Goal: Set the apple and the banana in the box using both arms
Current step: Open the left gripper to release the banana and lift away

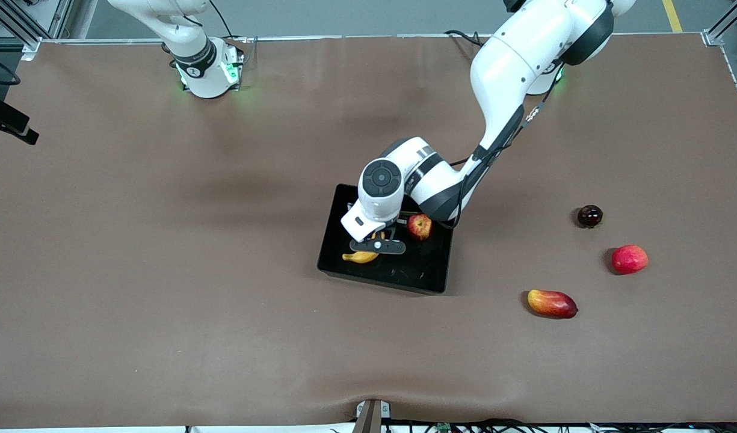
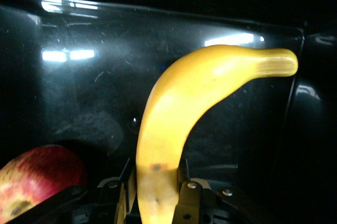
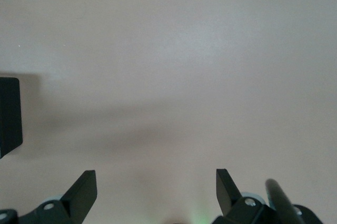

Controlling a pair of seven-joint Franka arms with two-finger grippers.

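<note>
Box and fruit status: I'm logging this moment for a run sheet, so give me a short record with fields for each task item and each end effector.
box: black tray near mid-table
apple: in the box, at the end toward the left arm's base
banana: over the box floor, gripped at one end
left end effector: over the box, shut on the banana
right end effector: open, over bare table, arm waiting
other fruit: three loose pieces on the table toward the left arm's end

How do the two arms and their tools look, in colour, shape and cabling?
Both arms are glossy white with rounded links and dark grey joint bands. The left arm has a round dark grey cap on its wrist and a thin black cable along its forearm. The right arm stands on a round base lit green. The left tool and right tool are black, with two flat fingers.
</note>
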